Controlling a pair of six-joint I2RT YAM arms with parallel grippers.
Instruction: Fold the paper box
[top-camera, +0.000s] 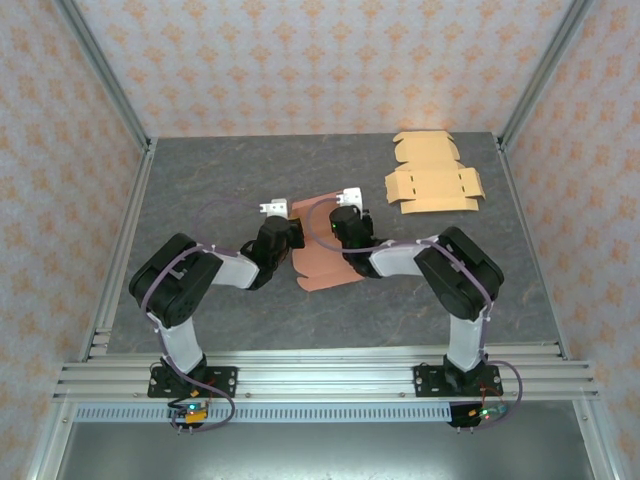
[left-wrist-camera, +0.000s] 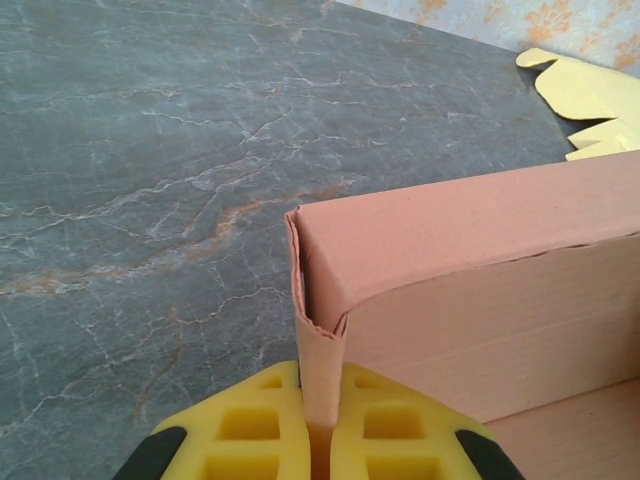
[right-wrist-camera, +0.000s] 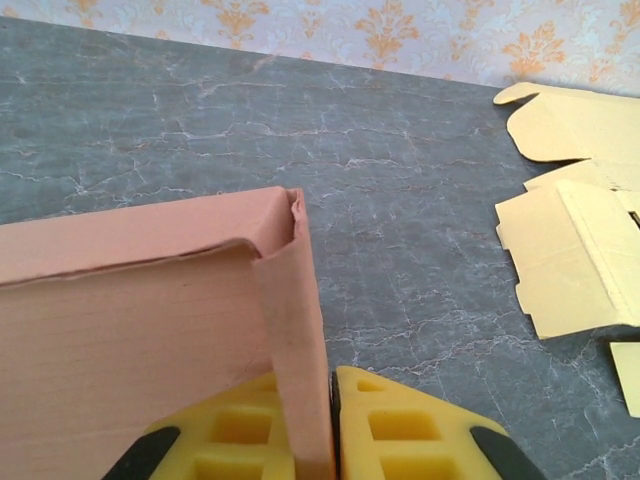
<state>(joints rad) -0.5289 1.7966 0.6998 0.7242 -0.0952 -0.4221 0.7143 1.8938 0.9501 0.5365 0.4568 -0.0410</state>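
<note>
**Rear wall up, both corners pinched: box partly formed**

The yellow pads of the left gripper (left-wrist-camera: 320, 440) are pressed together on a corner flap of the pink paper box (left-wrist-camera: 450, 230). The right gripper (right-wrist-camera: 330, 430) pinches the opposite corner flap in the same way. Just beyond the fingers one long wall stands upright, wrapped round at both ends. Judgement: one wall raised, the remaining walls and tucks apparently undone. A yellow blank lies flat on the table (left-wrist-camera: 150, 150), well beyond the right fingers.

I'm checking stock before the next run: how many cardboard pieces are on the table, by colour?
Pink cardboard box, partly folded: 1
Yellow flat box blank, lying at the far right of the table: 1
Total: 2
</note>
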